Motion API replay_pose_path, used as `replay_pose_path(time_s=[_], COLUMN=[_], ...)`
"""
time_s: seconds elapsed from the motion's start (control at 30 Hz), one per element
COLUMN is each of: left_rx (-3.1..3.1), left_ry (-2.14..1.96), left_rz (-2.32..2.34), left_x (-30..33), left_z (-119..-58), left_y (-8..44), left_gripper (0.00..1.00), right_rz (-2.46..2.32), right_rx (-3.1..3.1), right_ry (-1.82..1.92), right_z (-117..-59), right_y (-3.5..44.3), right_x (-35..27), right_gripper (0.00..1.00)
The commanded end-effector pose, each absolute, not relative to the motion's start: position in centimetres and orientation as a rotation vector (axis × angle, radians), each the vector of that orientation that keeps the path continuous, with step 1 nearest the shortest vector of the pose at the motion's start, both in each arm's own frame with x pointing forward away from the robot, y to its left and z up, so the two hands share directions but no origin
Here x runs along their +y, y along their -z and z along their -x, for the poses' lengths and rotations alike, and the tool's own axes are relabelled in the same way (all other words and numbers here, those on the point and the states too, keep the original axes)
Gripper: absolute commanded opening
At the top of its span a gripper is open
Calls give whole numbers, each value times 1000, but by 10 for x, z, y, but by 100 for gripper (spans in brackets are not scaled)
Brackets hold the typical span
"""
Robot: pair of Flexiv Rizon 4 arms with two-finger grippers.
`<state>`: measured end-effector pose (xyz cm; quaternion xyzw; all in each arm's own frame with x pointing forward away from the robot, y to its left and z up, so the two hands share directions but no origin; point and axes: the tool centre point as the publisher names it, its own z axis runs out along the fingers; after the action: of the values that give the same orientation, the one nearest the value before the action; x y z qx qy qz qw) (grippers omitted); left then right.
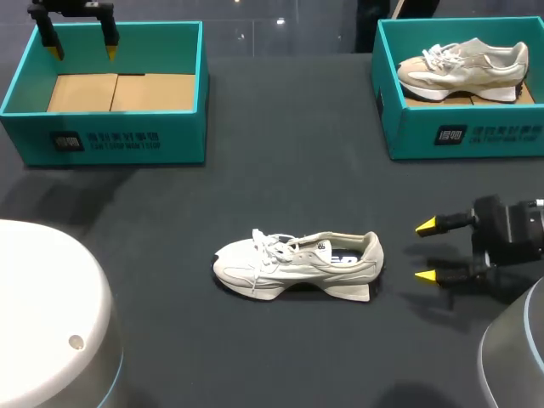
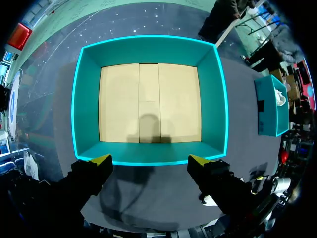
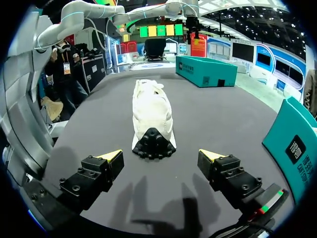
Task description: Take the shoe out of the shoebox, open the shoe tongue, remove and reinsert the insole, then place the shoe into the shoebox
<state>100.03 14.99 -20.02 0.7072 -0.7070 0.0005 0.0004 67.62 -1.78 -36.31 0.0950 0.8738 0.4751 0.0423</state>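
Observation:
A white sneaker lies on its sole on the dark table, toe to the left, heel to the right. My right gripper stands open just right of the heel, apart from it. In the right wrist view the sneaker lies ahead of the open right gripper, its black heel patch facing the fingers. The left teal shoebox at the back left holds only its cardboard floor. My left gripper hangs open above that box's far side. The left wrist view looks straight down into the empty box past the left gripper.
A second teal shoebox at the back right holds another pale sneaker. It stands close beside the right gripper in the right wrist view, as a teal wall. The robot's white base fills the front left corner.

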Motion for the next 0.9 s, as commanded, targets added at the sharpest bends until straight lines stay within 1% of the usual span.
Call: replay_pose_path(time_s=[0.03, 0.43, 0.67, 0.9], left_rx=[-2221, -2221, -2221, -2221], left_ry=[0, 0, 0, 0], left_rz=[-2221, -2221, -2221, -2221], left_x=[150, 150, 150, 150], left_z=[-1000, -1000, -1000, -1000], left_y=[200, 200, 200, 200], left_gripper=[100, 100, 100, 100], right_rz=[-375, -375, -335, -312], right_rx=[2674, 2674, 2646, 2630], right_ry=[-1394, -1394, -1595, -1643], right_z=[-680, -680, -680, -678], right_y=[379, 379, 405, 408], right_x=[-13, -13, -23, -20], right_gripper=[100, 100, 100, 100])
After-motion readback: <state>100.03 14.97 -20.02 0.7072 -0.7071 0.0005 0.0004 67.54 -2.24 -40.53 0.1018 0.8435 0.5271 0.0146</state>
